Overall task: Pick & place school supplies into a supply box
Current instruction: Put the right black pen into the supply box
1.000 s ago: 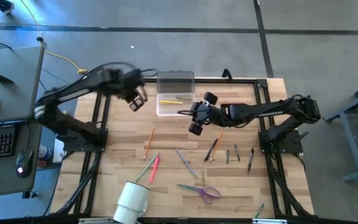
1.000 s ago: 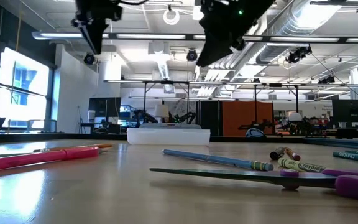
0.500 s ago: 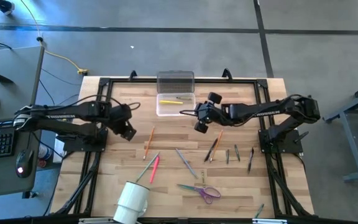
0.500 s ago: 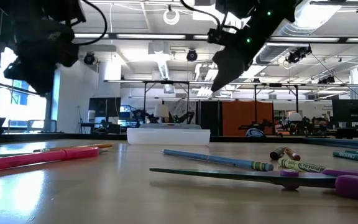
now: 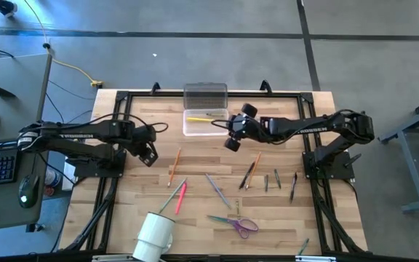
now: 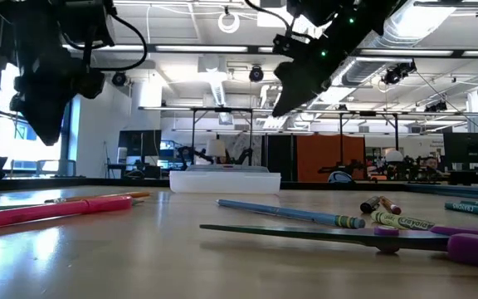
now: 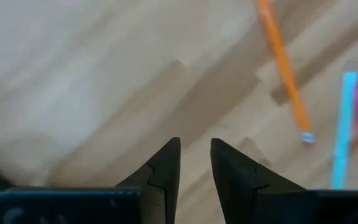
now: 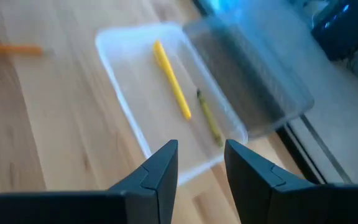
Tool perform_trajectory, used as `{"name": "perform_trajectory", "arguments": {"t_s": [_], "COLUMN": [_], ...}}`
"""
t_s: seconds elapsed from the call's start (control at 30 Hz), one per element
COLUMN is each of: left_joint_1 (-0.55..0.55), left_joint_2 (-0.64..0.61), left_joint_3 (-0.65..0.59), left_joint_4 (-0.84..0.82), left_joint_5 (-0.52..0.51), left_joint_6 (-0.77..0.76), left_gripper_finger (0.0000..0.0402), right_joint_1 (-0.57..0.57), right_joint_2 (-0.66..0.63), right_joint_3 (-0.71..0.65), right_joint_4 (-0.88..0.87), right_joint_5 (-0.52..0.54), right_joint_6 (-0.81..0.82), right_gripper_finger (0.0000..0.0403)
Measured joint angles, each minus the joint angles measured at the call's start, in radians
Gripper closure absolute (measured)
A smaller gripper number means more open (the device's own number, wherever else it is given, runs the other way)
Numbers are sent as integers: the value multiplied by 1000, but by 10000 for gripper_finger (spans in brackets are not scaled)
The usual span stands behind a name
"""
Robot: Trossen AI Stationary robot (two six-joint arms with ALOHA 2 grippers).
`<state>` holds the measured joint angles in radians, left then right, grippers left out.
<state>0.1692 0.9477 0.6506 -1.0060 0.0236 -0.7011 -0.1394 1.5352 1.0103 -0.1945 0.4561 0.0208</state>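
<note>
Two dark arms reach over the wooden table (image 5: 195, 218) in the high view, one from each side. The left gripper (image 5: 148, 154) hangs at centre-left of the frame, over bare wood just left of an orange pencil (image 5: 174, 167); in its wrist view its fingers (image 7: 166, 171) stand slightly apart with nothing between them, and the orange pencil (image 7: 283, 67) lies beyond, in the upper right. The right gripper (image 5: 233, 138) sits just right of centre in the upper half, beside the right end of the clear box (image 5: 205, 121); in its wrist view its fingers (image 8: 160, 174) are a little apart and empty, and the box (image 8: 135, 93) lies ahead with its ribbed grey lid (image 8: 253, 74) folded back.

A white cup (image 5: 154, 234) lies on its side at the bottom, left of centre. The box, at upper centre, holds a yellow pencil (image 8: 171, 79) and a thinner olive one (image 8: 209, 117). Purple-handled scissors (image 5: 236, 223) lie at lower centre. A pink pen (image 5: 181, 196) and a green pencil (image 5: 169, 196) lie side by side left of centre, a grey pencil (image 5: 217, 189) at centre. Right of that lie a dark pen (image 5: 247, 175) and another orange pencil (image 5: 254, 167), touching, then three short dark pieces (image 5: 277, 178) toward the right arm's base.
</note>
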Motion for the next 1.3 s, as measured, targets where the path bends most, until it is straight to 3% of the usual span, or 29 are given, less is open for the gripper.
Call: {"name": "perform_trajectory", "arguments": {"t_s": [0.2, 0.53, 0.6, 0.73, 0.83, 0.93, 1.1, 1.3], "left_joint_1": [0, -104, -124, -145, -144, -143, -143, -143], "left_joint_2": [-1, -1, -1, -1, -1, -1, -1, -1], "left_joint_3": [-1, -184, -219, -267, -272, -272, -272, -272], "left_joint_4": [9, 148, 218, 344, 357, 362, 408, 448], "left_joint_5": [-162, -175, -175, -174, -172, -173, -171, -172], "left_joint_6": [17, -2, -10, -10, -10, -11, -88, -115], "left_gripper_finger": [277, 277, 277, 277, 277, 277, 277, 277], "right_joint_1": [0, -17, -23, -32, -30, -22, -6, 3], "right_joint_2": [0, 0, 0, 26, 82, 155, 241, 169], "right_joint_3": [0, 0, 0, 0, 0, 0, 0, 0], "right_joint_4": [196, 485, 500, 516, 570, 660, 720, 568], "right_joint_5": [7, -17, -74, -304, -467, -561, -574, -568], "right_joint_6": [46, -46, -50, -110, -163, -205, -239, -235], "right_gripper_finger": [285, 285, 285, 285, 285, 285, 285, 285]}}
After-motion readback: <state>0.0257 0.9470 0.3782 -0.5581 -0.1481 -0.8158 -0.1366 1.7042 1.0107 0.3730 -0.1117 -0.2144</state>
